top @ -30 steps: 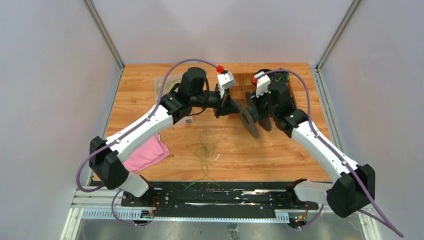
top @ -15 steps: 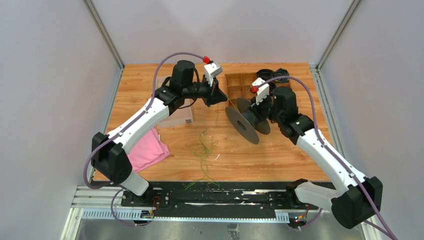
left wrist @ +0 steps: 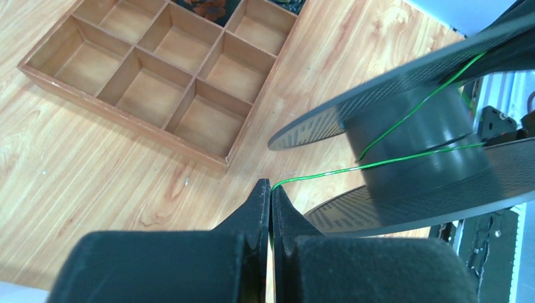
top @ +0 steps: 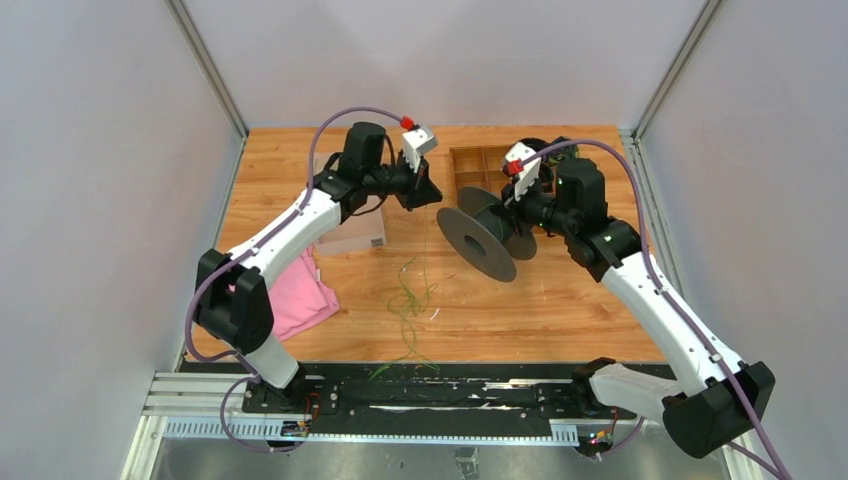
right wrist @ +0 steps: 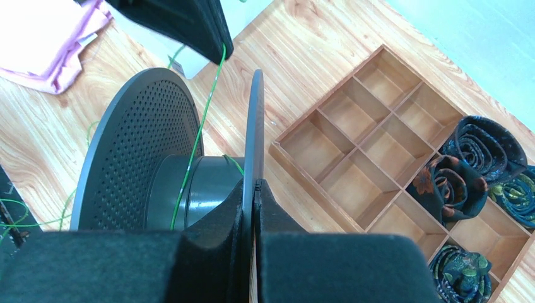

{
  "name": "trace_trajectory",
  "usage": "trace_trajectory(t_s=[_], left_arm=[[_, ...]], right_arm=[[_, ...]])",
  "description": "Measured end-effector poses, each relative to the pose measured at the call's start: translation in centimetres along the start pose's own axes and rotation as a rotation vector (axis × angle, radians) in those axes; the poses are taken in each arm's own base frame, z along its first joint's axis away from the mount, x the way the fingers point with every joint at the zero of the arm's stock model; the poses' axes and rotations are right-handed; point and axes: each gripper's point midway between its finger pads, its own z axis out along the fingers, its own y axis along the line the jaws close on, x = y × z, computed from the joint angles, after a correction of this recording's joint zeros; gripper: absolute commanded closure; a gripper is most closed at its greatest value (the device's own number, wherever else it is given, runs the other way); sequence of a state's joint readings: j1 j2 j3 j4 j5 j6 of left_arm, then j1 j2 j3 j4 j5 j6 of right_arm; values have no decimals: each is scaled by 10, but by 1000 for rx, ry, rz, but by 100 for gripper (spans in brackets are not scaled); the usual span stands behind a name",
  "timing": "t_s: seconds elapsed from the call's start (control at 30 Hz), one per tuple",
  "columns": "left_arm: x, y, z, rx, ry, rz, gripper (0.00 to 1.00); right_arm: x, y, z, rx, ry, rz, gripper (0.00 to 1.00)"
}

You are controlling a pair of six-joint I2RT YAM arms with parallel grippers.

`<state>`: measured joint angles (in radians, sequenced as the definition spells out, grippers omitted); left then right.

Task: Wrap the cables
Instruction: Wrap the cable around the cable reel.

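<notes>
While the left tool [left wrist: 270,189] pinches the green cable [left wrist: 359,167] at its tips, the right tool [right wrist: 254,187] — closed too — clamps a flange of the black spool [right wrist: 139,139].

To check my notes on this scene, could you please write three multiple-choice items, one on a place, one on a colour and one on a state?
1. Where on the table does the pink cloth lie?
A. near left
B. far right
C. centre

2. What colour is the cable running to the spool?
A. red
B. green
C. white

3. How is the right hand?
A. open
B. shut on the spool's rim
C. shut on the cable

Answers:
1 A: it lies by the table's near-left edge.
2 B: the thin strand shows green against the dark hub.
3 B: its fingers are closed on the edge of one disc.
</notes>
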<state>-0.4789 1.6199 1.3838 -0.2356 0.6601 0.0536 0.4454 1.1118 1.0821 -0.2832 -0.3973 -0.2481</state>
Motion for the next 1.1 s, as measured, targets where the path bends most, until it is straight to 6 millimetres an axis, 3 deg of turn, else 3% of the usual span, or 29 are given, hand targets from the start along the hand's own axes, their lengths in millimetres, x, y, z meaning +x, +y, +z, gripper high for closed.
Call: trace_trajectory(t_s=[0.2,0.33,0.5,0.7,0.83,1.1], left_arm=[[18,5,4,-13,22,-1,94],[22,6,7,-12,12,-5,90],[33,12,13,-23,3,-42,77],[63,23,16,-57,33,-147,65],[70,21,17,-51,35,-198,60],[86,11,24,-26,42,-240,57]], right_arm=[[-26,-4,-6,-6,-38,28,99],[-30,-6,-6,-14,-34,70,99],[-35,-7,-7,-15,-20,130,99],[-62,-14,-18,14,-66,162,99],[-76,-22,-22,52,-88,179,99],[-78,-37,-22,118,-68,234,99]])
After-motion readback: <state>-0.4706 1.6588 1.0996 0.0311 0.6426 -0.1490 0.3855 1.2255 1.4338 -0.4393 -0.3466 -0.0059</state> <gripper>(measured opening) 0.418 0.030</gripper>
